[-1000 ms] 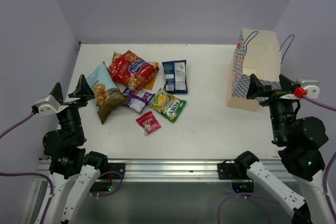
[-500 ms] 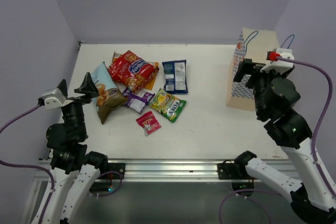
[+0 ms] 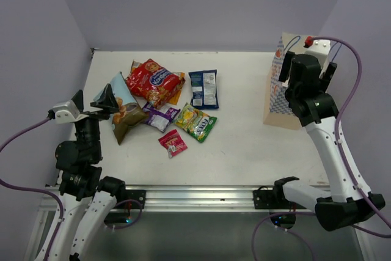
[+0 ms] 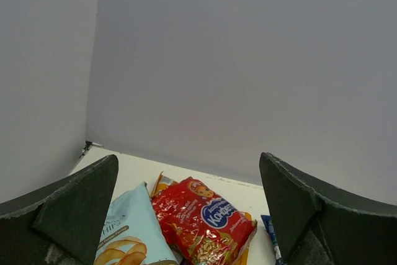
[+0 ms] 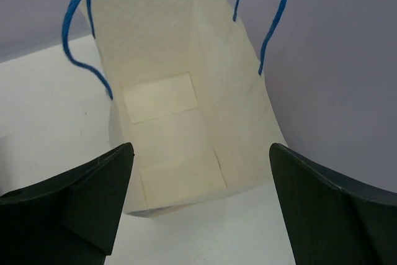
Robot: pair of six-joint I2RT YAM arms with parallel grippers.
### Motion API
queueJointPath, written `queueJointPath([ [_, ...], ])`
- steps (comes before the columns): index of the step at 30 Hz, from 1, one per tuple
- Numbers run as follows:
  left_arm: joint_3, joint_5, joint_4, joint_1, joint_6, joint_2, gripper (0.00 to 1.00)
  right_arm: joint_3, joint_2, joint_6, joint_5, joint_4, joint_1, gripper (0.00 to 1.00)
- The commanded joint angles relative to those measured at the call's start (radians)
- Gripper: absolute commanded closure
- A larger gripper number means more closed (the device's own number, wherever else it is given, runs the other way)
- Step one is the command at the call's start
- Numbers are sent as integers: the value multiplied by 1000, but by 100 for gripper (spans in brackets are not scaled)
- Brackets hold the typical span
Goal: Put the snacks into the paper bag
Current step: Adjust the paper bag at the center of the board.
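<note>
Right arm has swung down from beside the bag to hang over its mouth. Left arm has edged nearer the chip bag. Both jaws stand wide open and hold nothing.

Packing has not begun, I judge. The bag stands upright at the counter's far right: stiff kraft paper, creased flat bottom bare, thin blue cord handles drooping. The snacks lie clustered at the left: a red packet overlapping an orange one, then dark blue, purple, yellow-green and a tiny pink-red one.

Next, probably, the left jaws must dip to the chip bag. It is puffy, glossy foil and likely slippery, so a pinch on its flat crimped edge looks safest.
</note>
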Motion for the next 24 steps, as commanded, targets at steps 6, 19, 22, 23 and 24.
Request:
queueJointPath([
  [6, 21, -18, 20, -15, -15, -46, 0, 107, 91, 125, -32, -17, -200, 6],
  [19, 11, -77, 31, -90, 5, -98, 1, 162, 232, 56, -366, -21, -461, 16],
  [22, 8, -89, 32, -101, 9, -101, 2, 167, 257, 40, -440, -15, -486, 27],
  [23, 7, -91, 32, -104, 9, -101, 2, 162, 261, 28, -455, -9, -495, 29],
  [24, 5, -91, 32, -108, 8, -101, 2, 159, 265, 19, -469, -1, -498, 31],
])
